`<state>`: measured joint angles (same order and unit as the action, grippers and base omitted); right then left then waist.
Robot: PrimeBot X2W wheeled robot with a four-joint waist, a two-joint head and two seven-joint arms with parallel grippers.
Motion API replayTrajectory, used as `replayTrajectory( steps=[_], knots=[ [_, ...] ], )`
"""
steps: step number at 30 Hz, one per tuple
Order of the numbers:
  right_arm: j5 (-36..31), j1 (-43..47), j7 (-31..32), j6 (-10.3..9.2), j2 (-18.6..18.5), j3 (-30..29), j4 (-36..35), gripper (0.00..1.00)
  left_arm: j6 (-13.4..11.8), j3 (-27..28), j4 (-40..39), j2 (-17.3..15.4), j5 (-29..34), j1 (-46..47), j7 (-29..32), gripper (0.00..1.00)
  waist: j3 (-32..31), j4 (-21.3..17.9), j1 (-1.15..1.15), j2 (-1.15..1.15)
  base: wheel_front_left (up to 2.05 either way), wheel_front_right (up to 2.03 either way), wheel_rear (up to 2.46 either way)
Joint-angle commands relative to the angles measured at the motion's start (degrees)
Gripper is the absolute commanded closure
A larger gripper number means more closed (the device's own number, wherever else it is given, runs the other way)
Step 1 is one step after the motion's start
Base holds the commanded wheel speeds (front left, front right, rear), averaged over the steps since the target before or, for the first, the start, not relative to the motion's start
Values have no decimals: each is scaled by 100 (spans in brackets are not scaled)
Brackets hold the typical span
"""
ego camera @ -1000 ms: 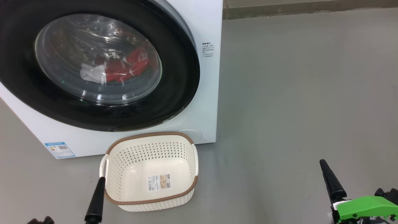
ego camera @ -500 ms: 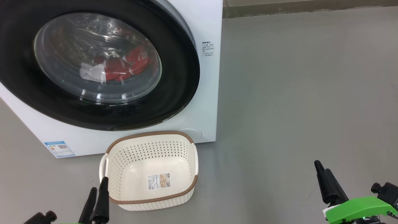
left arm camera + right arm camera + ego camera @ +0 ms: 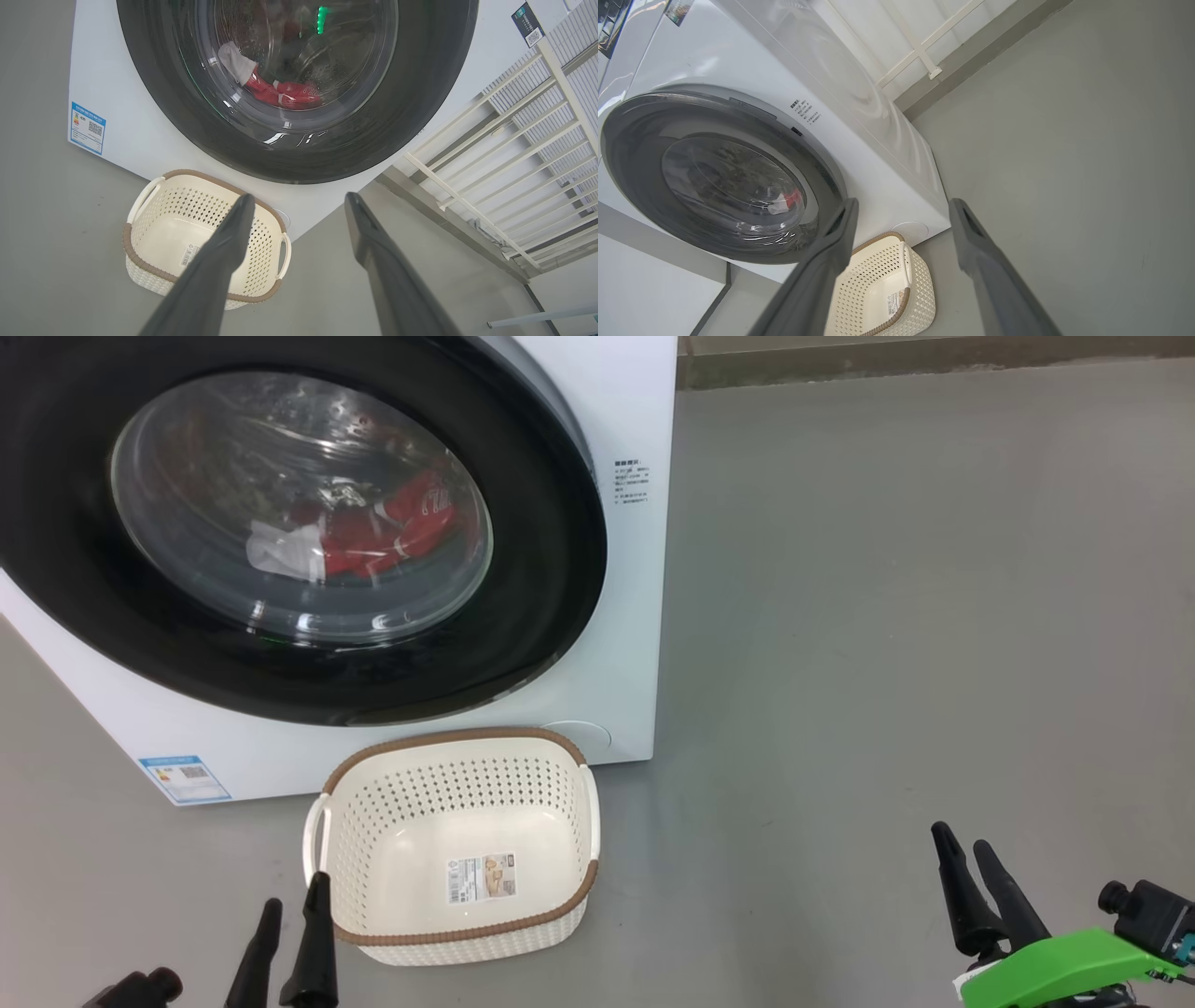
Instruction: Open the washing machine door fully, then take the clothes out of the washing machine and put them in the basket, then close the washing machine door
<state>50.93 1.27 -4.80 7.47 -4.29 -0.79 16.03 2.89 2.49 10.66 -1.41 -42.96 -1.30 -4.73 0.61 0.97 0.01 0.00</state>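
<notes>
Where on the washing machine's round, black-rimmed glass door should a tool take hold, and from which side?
Probably the right edge of the round black-rimmed glass door, beside the printed label: a grey lip stands proud of the white washing machine front for a fingertip to hook. Come from the right, where the open right tool hovers. Which side hinges cannot be told.

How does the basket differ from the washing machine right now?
The basket is small, cream and open on top; the washing machine is big, white, its door shut. The basket holds no clothes; the washing machine holds red clothes. Both stand on the grey floor.
</notes>
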Motion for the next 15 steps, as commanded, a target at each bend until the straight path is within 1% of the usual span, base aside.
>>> replayTrajectory(
  steps=[1,8,15],
  knots=[
    [-196,-19,-84,1,-122,102,-167,0,-31,89,-200,-112,214,57,-84,0,0,3,-1,0,0,0,0],
    [-609,23,-202,1,-138,131,-191,0,-76,71,-252,-132,702,6,-203,0,4,3,-1,0,0,0,0],
    [-976,67,-304,2,-137,97,-207,0,-53,71,-256,-136,1088,-34,-306,0,4,-4,-1,0,0,0,0]
  ],
)
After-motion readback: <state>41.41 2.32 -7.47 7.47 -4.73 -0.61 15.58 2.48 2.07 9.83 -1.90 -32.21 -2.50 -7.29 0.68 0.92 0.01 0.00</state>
